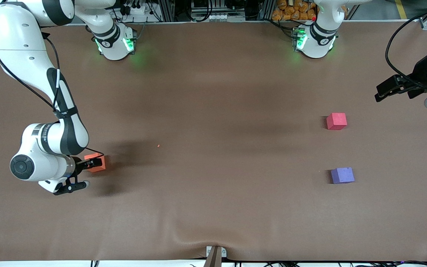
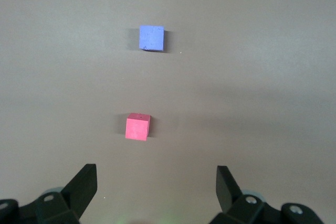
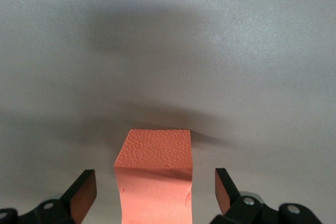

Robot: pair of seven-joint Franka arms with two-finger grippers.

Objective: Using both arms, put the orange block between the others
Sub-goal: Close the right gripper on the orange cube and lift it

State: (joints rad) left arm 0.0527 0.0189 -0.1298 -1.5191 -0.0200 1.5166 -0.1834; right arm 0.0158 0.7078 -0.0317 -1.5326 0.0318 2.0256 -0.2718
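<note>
The orange block (image 1: pixel 98 168) lies on the brown table toward the right arm's end. My right gripper (image 1: pixel 93 162) is down at it, open. In the right wrist view the orange block (image 3: pixel 155 150) sits between the fingers (image 3: pixel 84 190) of the right gripper (image 3: pixel 156 190), with a gap on each side. The others stand toward the left arm's end: a red-pink cube (image 1: pixel 336 121) and, nearer the front camera, a purple-blue cube (image 1: pixel 342 175). My left gripper (image 1: pixel 379 93) hangs open and empty in the air beside them. The left wrist view shows the left gripper (image 2: pixel 156 187), the red-pink cube (image 2: pixel 137 127) and the purple-blue cube (image 2: pixel 151 38).
A brown cloth (image 1: pixel 213 111) covers the table, rippled near its front edge by a small bracket (image 1: pixel 215 255). A tiny orange speck (image 1: pixel 158 145) lies mid-table. Both arm bases (image 1: pixel 115 44) glow green along the edge farthest from the front camera, with cables and clutter past them.
</note>
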